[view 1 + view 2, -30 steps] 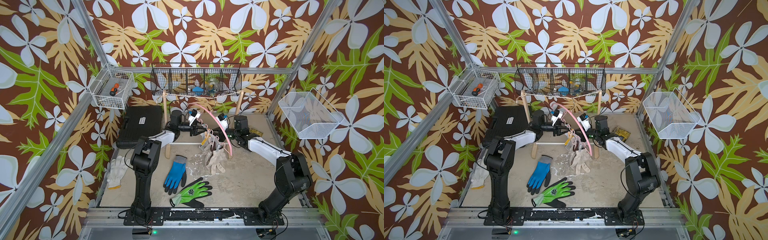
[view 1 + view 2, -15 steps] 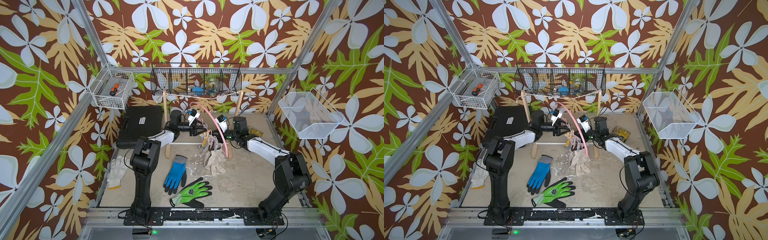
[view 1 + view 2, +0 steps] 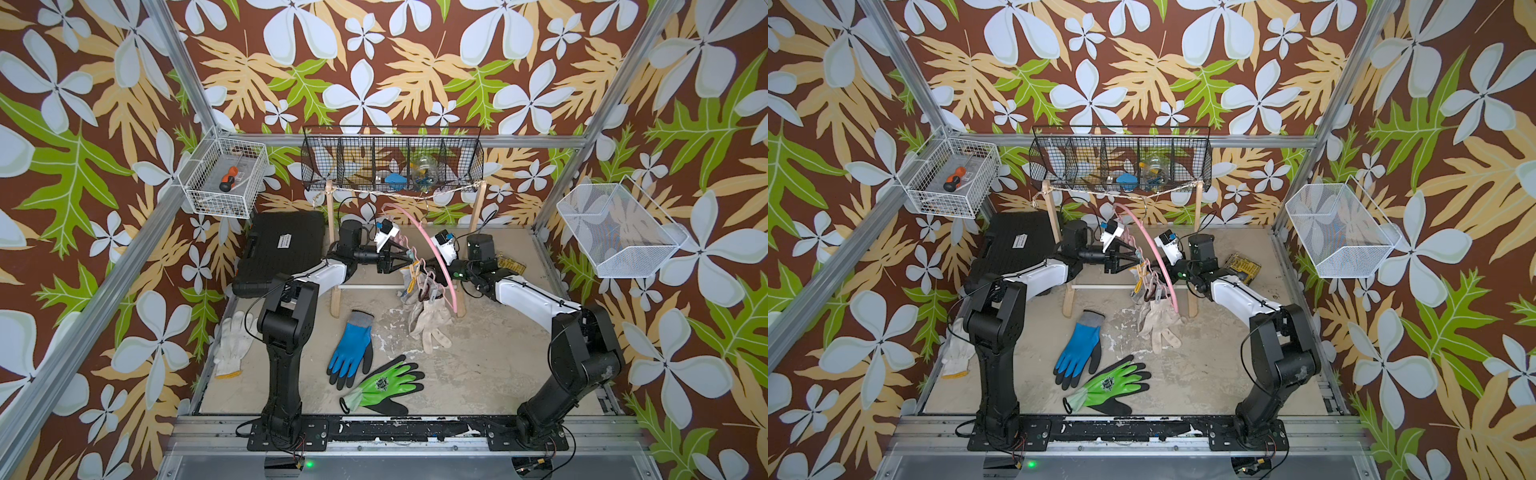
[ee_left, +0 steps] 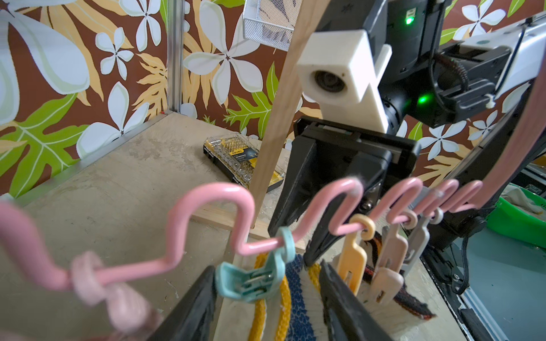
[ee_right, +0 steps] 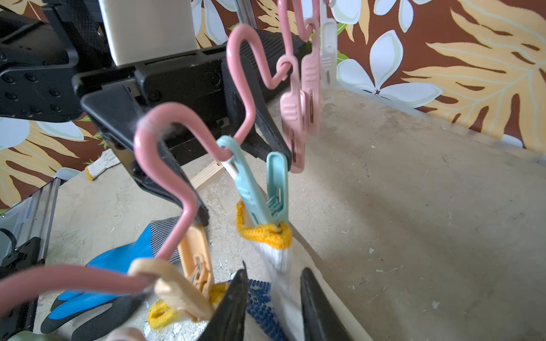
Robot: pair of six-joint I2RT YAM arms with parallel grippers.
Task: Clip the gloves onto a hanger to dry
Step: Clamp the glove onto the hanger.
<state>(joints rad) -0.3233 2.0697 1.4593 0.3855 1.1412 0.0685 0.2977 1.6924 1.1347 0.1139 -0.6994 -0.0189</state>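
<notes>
Left gripper (image 4: 267, 283) fingers are parted, straddling the teal plastic clip (image 4: 254, 280). Right gripper (image 5: 274, 270) fingers are also apart, with the white knit glove with yellow cuff (image 5: 267, 236) hanging from that clip between them. The pink plastic wavy-bar hanger (image 4: 212, 189) is mid-frame in both top views with beige knit gloves (image 3: 432, 326) dangling below. The blue-and-black glove (image 3: 351, 347) and neon green-and-black glove (image 3: 384, 382) lie lower centre on the beige tabletop (image 3: 478, 374), and a white glove (image 3: 232, 343) lies at left.

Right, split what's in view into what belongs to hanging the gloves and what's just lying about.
Belongs to the job: pink hanger, teal clip, beige gloves already clipped, blue glove, green glove, white glove.

Just lying about: black case, box of bits, screwdriver, black wire basket, white mesh basket.
</notes>
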